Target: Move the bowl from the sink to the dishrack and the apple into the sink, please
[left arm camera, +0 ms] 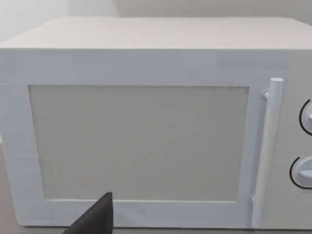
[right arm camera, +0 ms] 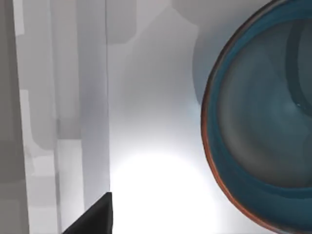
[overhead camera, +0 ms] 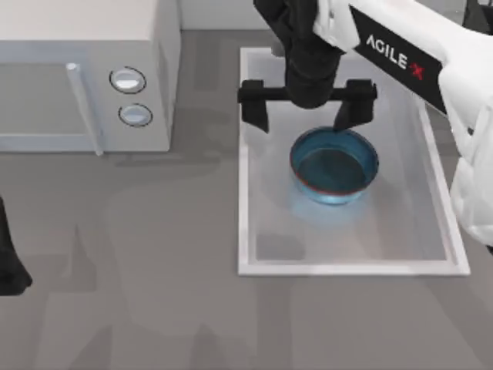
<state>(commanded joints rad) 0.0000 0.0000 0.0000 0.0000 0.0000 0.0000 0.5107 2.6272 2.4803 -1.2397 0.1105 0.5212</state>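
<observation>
From above, the bowl point(overhead camera: 334, 166) sits in the sink point(overhead camera: 245, 193), so nothing is moved yet; our right gripper point(overhead camera: 306, 116) hangs over its far rim, fingers spread. Our left wrist faces the microwave point(left arm camera: 146, 141); whether those fingers are open, we cannot tell. Our right wrist sees the bowl's rim against the sink floor.

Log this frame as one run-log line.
phase: reach for bowl | right gripper: open, over sink, one finger at bowl's far rim | left arm: parked at table's left edge | bowl: in sink
</observation>
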